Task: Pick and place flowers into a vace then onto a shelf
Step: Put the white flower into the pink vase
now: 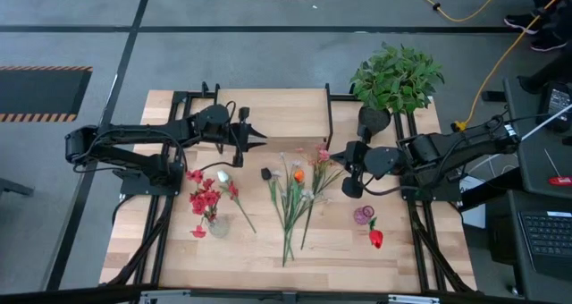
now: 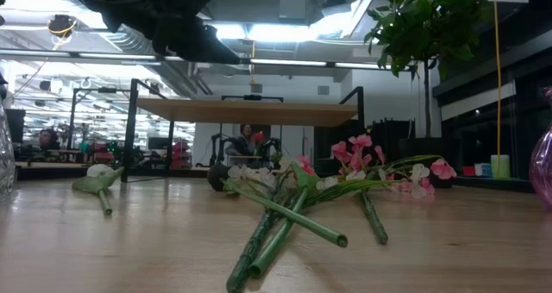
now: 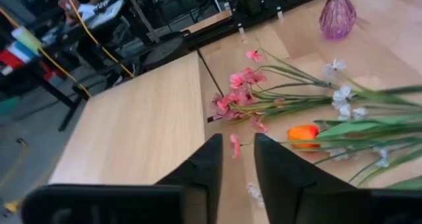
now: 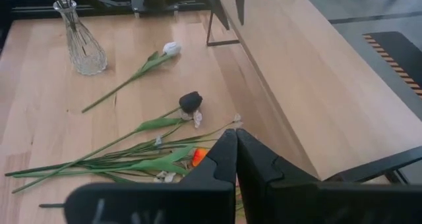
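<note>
Nearest the front edge of the table (image 1: 429, 259), a clear glass vase (image 1: 214, 222) with red flowers (image 1: 204, 197) stands toward the left corner, and a single red bloom (image 1: 375, 239) lies toward the right, just in front of a small purple vase (image 1: 363, 216). Between them, around the middle of the tabletop, the loose flowers (image 1: 295, 197) lie in a fanned heap, stems pointing at the front edge, with an orange bloom (image 3: 303, 133) and pink blossoms (image 3: 239, 92) among the heads; a white-budded stem (image 1: 231, 190) lies apart beside the glass vase. Past the heap, the left gripper (image 1: 255, 134) hangs over the near edge of the shelf (image 1: 286, 116), its fingers a little apart and holding nothing. The right gripper (image 1: 326, 155) hovers over the heap's pink end, just off the shelf's right end, its fingers pressed together with nothing between them. At the far right corner sits a bushy potted plant (image 1: 396, 79).
</note>
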You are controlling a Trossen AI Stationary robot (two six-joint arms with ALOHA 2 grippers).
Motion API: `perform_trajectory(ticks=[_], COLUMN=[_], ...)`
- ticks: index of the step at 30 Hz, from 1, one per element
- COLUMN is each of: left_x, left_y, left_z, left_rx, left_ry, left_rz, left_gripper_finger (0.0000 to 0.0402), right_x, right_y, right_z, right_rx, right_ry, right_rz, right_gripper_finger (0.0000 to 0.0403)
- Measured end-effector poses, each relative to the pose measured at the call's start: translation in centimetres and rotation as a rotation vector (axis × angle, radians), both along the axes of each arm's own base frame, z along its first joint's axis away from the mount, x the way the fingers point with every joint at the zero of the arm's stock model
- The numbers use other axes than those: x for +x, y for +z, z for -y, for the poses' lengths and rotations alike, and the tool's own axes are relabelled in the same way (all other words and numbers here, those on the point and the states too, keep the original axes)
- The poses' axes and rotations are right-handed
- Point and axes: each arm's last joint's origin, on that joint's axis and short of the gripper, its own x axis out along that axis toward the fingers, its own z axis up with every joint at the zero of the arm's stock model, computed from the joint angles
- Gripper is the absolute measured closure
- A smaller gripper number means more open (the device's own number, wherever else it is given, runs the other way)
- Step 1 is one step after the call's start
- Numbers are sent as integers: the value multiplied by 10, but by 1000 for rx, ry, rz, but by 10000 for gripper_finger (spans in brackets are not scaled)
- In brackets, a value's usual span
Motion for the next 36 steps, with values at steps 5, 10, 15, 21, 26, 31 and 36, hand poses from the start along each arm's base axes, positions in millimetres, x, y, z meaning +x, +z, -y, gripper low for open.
perform_trajectory(ticks=[5, 10, 15, 21, 26, 31, 36], left_x=[0, 3, 11, 20, 25, 26, 28], left_y=[0, 8, 19, 23, 27, 38, 39], left_z=[-1, 1, 7, 7, 9, 13, 20], left_rx=[20, 33, 78, 72, 55, 36, -7], left_ry=[33, 105, 93, 64, 37, 24, 20], left_rz=[-3, -64, -187, -337, -452, -513, -587], left_gripper_finger=[269, 244, 240, 240, 245, 248, 249], right_x=[0, 0, 0, 0, 0, 0, 0], right_y=[0, 0, 0, 0, 0, 0, -1], right_z=[0, 0, 0, 0, 0, 0, 0], right_rx=[3, 20, 38, 32, 30, 29, 24], right_ry=[-2, -14, -34, -39, -37, -37, -33], right_rz=[1, 7, 16, 17, 16, 16, 13], right_gripper_finger=[395, 395, 395, 395, 395, 395, 395])
